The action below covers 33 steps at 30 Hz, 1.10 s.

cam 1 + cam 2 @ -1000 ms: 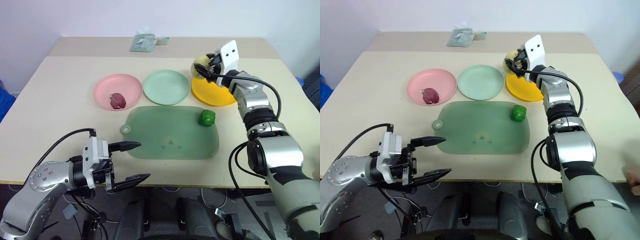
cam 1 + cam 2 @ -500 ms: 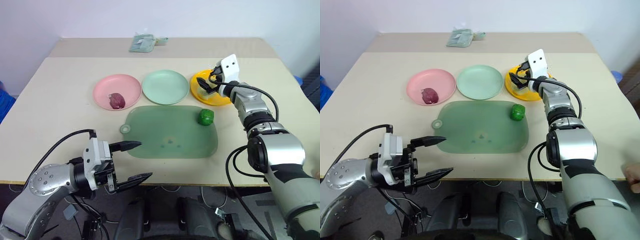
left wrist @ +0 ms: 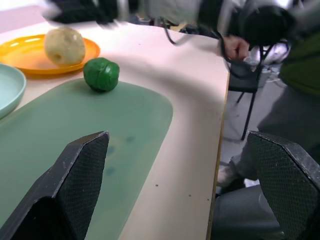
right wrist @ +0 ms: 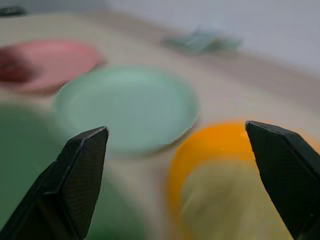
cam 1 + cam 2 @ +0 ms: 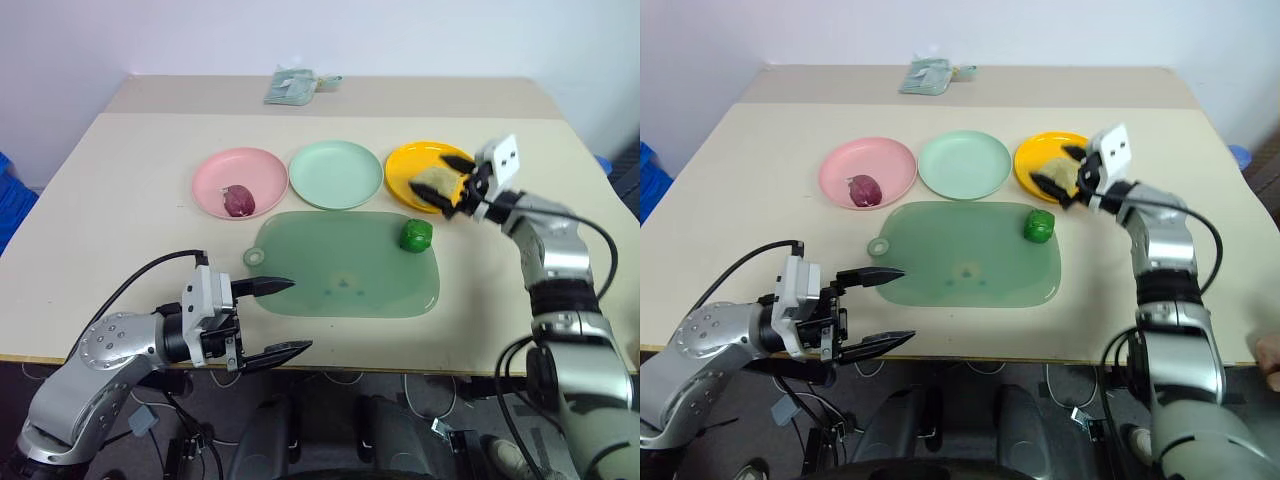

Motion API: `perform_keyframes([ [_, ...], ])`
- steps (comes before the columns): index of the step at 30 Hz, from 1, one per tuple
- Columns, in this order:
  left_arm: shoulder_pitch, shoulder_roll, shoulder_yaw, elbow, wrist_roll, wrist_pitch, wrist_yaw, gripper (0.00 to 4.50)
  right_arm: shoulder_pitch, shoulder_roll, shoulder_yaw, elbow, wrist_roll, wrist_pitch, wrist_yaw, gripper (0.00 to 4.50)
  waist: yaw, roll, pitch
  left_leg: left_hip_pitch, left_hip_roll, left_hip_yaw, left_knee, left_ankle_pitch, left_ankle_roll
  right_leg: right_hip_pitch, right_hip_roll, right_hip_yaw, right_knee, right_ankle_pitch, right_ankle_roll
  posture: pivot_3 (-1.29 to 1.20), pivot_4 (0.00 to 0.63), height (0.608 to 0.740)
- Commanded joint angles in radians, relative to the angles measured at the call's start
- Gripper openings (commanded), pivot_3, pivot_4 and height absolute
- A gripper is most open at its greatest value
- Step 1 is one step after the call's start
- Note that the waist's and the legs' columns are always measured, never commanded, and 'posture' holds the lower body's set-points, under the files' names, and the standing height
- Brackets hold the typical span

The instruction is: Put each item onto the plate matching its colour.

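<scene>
**Sorting by colour: green item outstanding**

Near edge of table (image 5: 120,190): left gripper (image 5: 272,318), fingers spread wide, empty, beside near-left corner of green mat (image 5: 345,265). On mat's far-right corner: green item (image 5: 416,235), not yet on mint plate (image 5: 336,173) just beyond. Farther right: right gripper (image 5: 455,185), fingers apart, holding nothing, at yellow item (image 5: 431,183) on orange-yellow plate (image 5: 408,165). Far left: purplish-red item (image 5: 238,200) on pink plate (image 5: 215,170). Advisable next: approach green item from above, grasp squarely, avoid nudging it off mat.

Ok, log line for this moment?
yellow item on orange plate | right gripper open | green item on mat | left gripper open
</scene>
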State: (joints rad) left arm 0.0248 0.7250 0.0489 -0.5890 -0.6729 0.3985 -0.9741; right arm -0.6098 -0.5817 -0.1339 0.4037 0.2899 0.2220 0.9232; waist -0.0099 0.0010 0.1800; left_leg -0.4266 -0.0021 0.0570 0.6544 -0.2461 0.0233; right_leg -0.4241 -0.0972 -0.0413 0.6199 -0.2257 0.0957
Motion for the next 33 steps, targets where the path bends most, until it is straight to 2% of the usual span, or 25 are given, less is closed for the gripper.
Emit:
perform_keyframes([
  [1,-0.074,0.006,0.014,0.1,0.002,-0.039,-0.068,4.5,0.071,-0.038,-0.013,-0.234,0.074,0.175,-0.005,4.47,-0.003,0.0,0.0,0.0,0.0,0.0,0.001,0.0,0.0,0.0,0.0,0.0,0.001,-0.002,-0.003,0.0,0.15,0.74],
  [6,-0.113,0.004,0.012,0.156,0.013,-0.055,-0.114,4.5,0.128,-0.034,0.007,-0.311,0.077,0.27,-0.041,4.47,-0.005,0.0,0.0,0.0,0.002,0.0,0.003,0.0,0.0,0.0,0.002,0.0,0.001,-0.002,-0.003,0.0,0.15,0.74],
  [17,-0.047,-0.003,0.031,0.1,0.025,-0.065,-0.095,4.5,0.107,0.01,0.092,-0.156,0.008,0.186,-0.042,4.47,-0.001,0.0,0.0,-0.001,0.001,0.001,0.005,-0.001,0.002,0.0,0.001,0.0,0.0,-0.002,-0.003,0.0,0.15,0.74],
  [20,-0.031,-0.002,0.04,0.09,0.024,-0.065,-0.087,4.5,0.1,0.014,0.098,-0.113,-0.01,0.15,-0.048,3.62,-0.001,0.0,0.0,-0.001,0.001,0.001,0.005,-0.001,0.002,0.001,0.001,0.0,0.0,-0.002,-0.003,0.0,0.15,0.74],
  [21,-0.028,-0.002,0.042,0.088,0.024,-0.065,-0.084,4.5,0.098,0.014,0.098,-0.105,-0.012,0.142,-0.048,3.04,-0.001,0.0,0.0,-0.001,0.001,0.001,0.005,-0.001,0.002,0.001,0.001,0.0,0.0,-0.002,-0.003,0.0,0.15,0.74],
  [23,-0.024,-0.003,0.046,0.085,0.023,-0.063,-0.077,4.5,0.087,0.016,0.098,-0.103,-0.01,0.125,-0.045,2.23,-0.001,0.0,0.0,-0.001,0.001,0.001,0.006,-0.001,0.002,0.001,0.001,0.0,0.0,-0.002,-0.003,0.0,0.15,0.74],
  [24,-0.023,-0.004,0.047,0.084,0.022,-0.062,-0.075,4.5,0.079,0.019,0.096,-0.106,-0.007,0.119,-0.045,2.07,-0.001,0.0,0.0,-0.001,0.001,0.001,0.006,-0.001,0.002,0.001,0.001,0.0,0.001,-0.002,-0.003,0.0,0.15,0.74],
  [29,-0.012,-0.006,0.055,0.076,0.015,-0.056,-0.059,4.5,-0.031,0.097,0.08,-0.118,0.035,0.086,-0.062,1.99,-0.007,0.0,0.0,-0.001,0.002,0.001,0.006,-0.001,0.002,0.0,0.002,0.0,0.001,-0.002,-0.003,0.0,0.15,0.74],
  [33,-0.005,-0.028,0.068,0.07,-0.002,-0.039,-0.017,4.5,-0.169,0.207,0.098,-0.001,0.021,0.02,-0.082,1.99,-0.009,0.0,0.0,-0.001,0.002,0.001,0.006,-0.001,0.002,-0.001,0.002,0.001,0.003,-0.001,-0.001,0.0,0.15,0.74],
])
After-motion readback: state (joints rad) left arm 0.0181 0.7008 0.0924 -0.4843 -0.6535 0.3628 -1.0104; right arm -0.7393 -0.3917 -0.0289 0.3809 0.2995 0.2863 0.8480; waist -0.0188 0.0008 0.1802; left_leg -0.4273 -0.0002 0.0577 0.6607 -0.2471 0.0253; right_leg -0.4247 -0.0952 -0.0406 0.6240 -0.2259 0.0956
